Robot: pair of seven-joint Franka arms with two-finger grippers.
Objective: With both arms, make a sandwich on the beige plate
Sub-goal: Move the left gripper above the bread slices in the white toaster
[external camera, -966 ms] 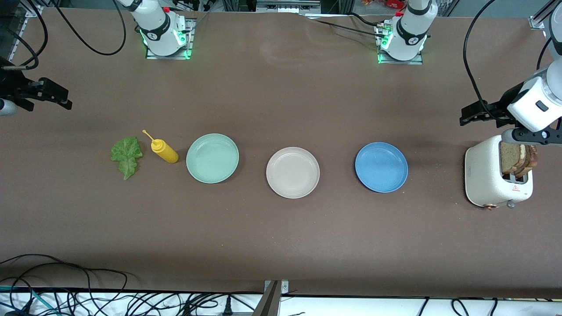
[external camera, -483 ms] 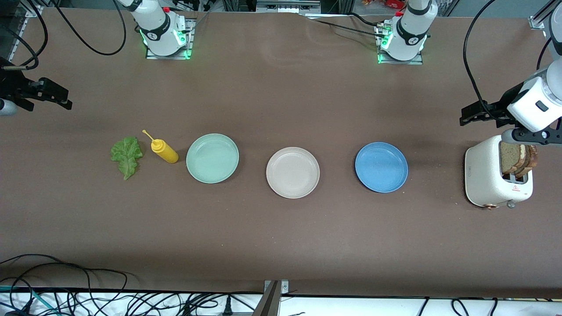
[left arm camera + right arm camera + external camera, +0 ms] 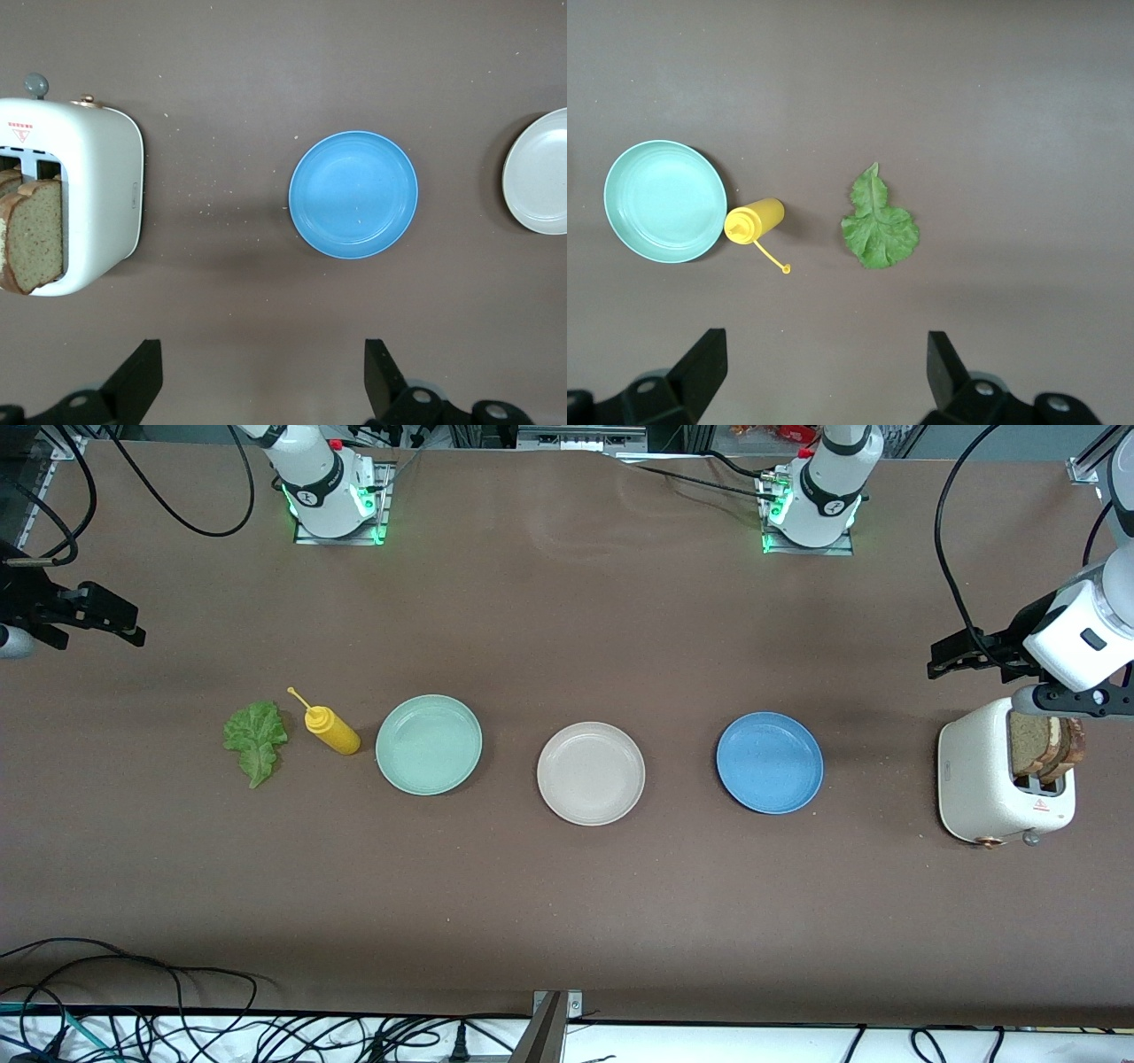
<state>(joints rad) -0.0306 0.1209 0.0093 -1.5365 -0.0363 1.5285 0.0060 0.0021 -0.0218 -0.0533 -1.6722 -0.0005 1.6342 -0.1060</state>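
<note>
Beige plate (image 3: 591, 773) between mint plate (image 3: 429, 744), blue plate (image 3: 770, 763)

A brown table (image 3: 567, 886) carries a single row of things. From the right arm's end, at nine o'clock, to the left arm's end, at three o'clock: a lettuce leaf (image 3: 256, 740), a yellow squeeze bottle (image 3: 331, 729) lying on its side, a mint-green plate (image 3: 429, 744), the beige plate (image 3: 591, 773) at the centre, a blue plate (image 3: 769, 762), and a white toaster (image 3: 988, 784).
</note>
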